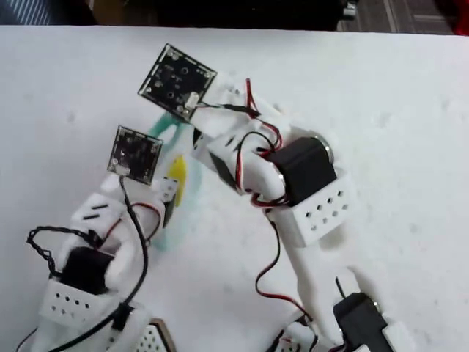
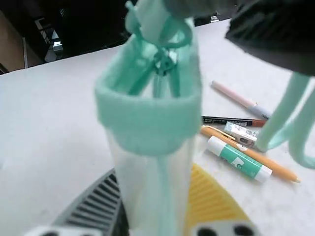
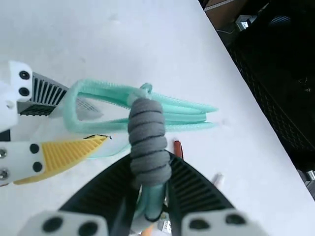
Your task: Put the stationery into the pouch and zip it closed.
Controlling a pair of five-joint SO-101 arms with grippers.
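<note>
A translucent pouch (image 2: 147, 118) with mint green trim is held off the table between both arms. My left gripper (image 2: 152, 206) is shut on its lower body, one grey ribbed finger (image 2: 93, 201) and one yellow finger (image 2: 211, 206) on either side. My right gripper (image 3: 150, 191), with black fingers, is shut on the pouch's mint strap (image 3: 147, 105), by its grey wrapped part. The rim gapes in a loop near the left gripper. Beside the pouch on the table lie a pink pen (image 2: 236, 97), a black pencil (image 2: 226, 120), an eraser (image 2: 240, 132), a glue stick (image 2: 238, 158) and an orange pen (image 2: 275, 169).
In the high view both arms crowd the left middle of the white table (image 1: 381, 110), their wrist cameras covering most of the pouch (image 1: 172, 231). The mint strap (image 2: 295, 123) hangs from my right gripper over the stationery. Dark clutter lies beyond the table's far edge.
</note>
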